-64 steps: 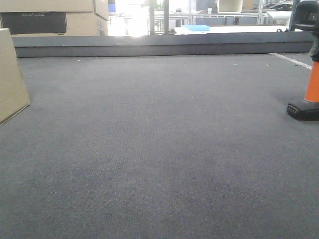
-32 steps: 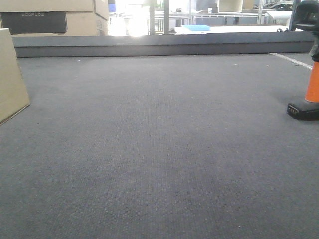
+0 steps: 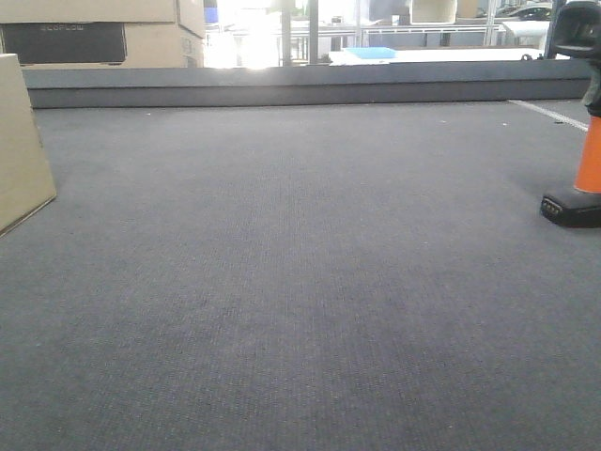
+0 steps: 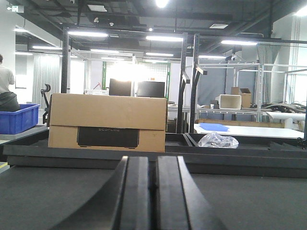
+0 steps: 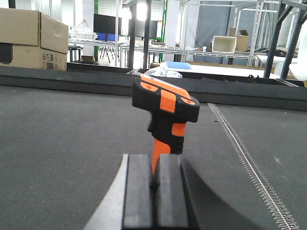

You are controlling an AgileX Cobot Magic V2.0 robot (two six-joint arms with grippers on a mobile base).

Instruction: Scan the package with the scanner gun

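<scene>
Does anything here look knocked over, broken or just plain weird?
Nothing stands out. The scanner gun stands upright on the grey mat, the package sits at the left edge, and no spill or damage shows.

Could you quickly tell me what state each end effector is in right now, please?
Left end effector: shut, holding nothing, fingers nearly touching.
Right end effector: shut, nothing clearly gripped; the scanner gun stands upright just beyond its tips.
</scene>
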